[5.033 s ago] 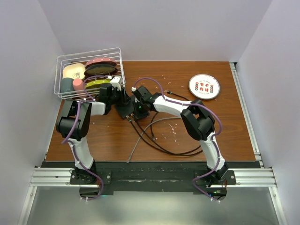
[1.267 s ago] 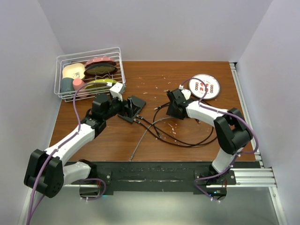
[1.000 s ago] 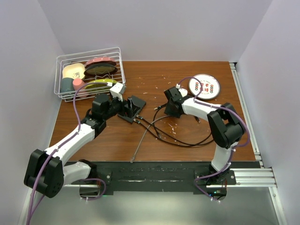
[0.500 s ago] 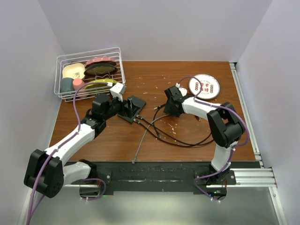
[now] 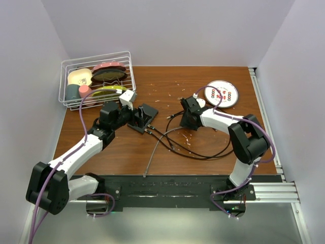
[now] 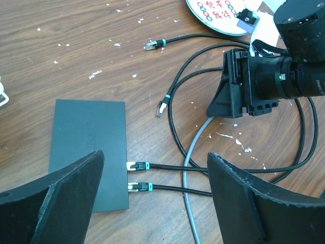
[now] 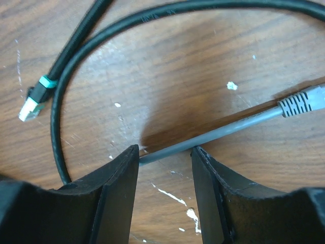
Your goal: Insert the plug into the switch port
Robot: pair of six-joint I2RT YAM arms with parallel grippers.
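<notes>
The flat black switch box (image 6: 89,152) lies on the table and shows in the top view (image 5: 148,113) too. Two teal-banded black plugs (image 6: 136,165) sit in ports on its long edge. My left gripper (image 6: 155,160) is open wide and empty, hovering over that edge; in the top view it is over the box (image 5: 135,121). My right gripper (image 7: 163,157) is open, its fingers either side of a grey cable (image 7: 223,134) lying on the table. The cable's grey plug boot (image 7: 302,101) lies to the right. A loose teal-banded plug (image 7: 33,104) lies at the left. The right gripper also shows in the top view (image 5: 185,120).
A white wire basket (image 5: 96,76) of dishes stands at the back left. A round white disc with red marks (image 5: 221,93) lies at the back right. Black cables (image 5: 203,152) loop across the middle of the table. Another loose plug (image 6: 152,45) lies farther back.
Since five seconds ago my right gripper has left the box and moved right, to the grey cable. In the last second it has shifted only slightly. The left gripper has risen and moved across, and now stays still.
</notes>
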